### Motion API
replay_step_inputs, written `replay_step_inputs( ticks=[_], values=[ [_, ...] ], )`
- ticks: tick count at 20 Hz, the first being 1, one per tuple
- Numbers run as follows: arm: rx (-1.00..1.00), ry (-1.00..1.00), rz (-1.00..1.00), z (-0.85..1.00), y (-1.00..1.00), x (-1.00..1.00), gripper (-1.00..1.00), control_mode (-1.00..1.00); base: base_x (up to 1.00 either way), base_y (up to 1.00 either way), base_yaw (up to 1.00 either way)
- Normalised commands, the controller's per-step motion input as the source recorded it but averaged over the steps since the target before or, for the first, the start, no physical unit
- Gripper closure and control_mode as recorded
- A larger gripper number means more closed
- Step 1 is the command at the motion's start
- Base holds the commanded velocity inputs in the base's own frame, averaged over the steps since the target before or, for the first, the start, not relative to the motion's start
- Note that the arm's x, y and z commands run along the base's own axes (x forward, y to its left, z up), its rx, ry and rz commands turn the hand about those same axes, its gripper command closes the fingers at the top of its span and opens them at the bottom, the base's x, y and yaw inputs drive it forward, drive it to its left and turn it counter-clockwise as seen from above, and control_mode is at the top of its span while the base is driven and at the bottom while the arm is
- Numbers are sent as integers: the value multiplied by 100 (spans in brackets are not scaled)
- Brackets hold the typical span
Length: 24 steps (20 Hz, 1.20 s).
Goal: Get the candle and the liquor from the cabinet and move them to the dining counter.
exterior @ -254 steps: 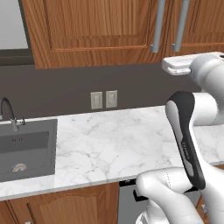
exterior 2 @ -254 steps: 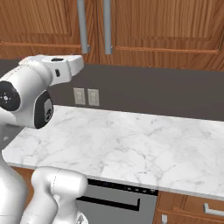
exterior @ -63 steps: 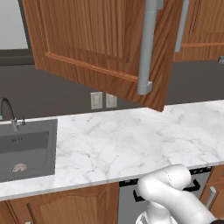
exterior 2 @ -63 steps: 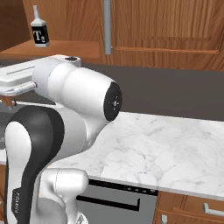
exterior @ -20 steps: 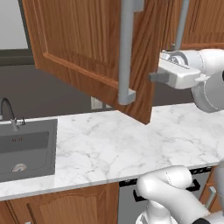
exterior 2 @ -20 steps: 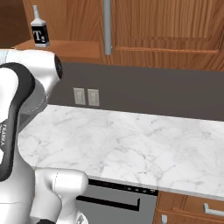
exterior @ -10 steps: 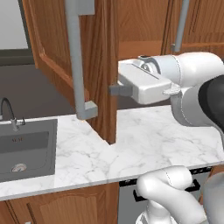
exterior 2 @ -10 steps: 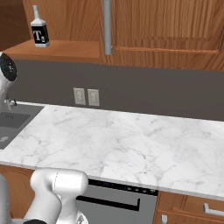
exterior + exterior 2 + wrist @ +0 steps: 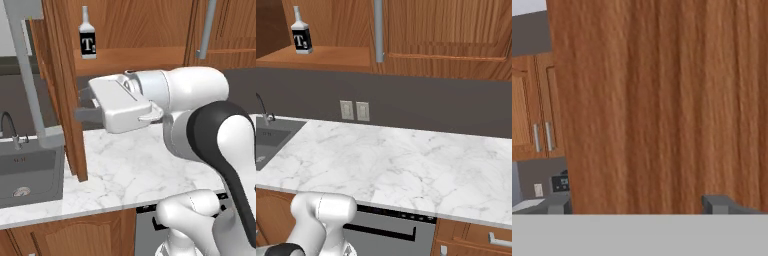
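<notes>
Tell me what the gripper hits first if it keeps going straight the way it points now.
Most likely the cabinet's open door: its inner wooden face fills the view just ahead of the open gripper. In the left base view the hand points at that door's panel. Exact gap is unclear.

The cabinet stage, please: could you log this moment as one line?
phase: opening cabinet | door: swung open | gripper: open, at door's inner face, empty | liquor: on shelf
</notes>
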Motion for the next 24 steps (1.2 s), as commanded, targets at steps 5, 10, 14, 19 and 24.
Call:
replay_step_inputs(
  ticks=[5, 10, 14, 19, 24],
  values=[
    [0, 1, -1, 0, 50, 20, -100, -100, 0, 0, 0],
    [0, 0, -6, 0, 32, 25, -100, -100, 0, 0, 0],
    [0, 0, -4, 0, 19, 21, -100, -100, 0, 0, 0],
    [0, 0, -2, 0, 3, 5, -100, -100, 0, 0, 0],
    [0, 0, 0, 0, -55, -22, -100, -100, 0, 0, 0]
  ],
)
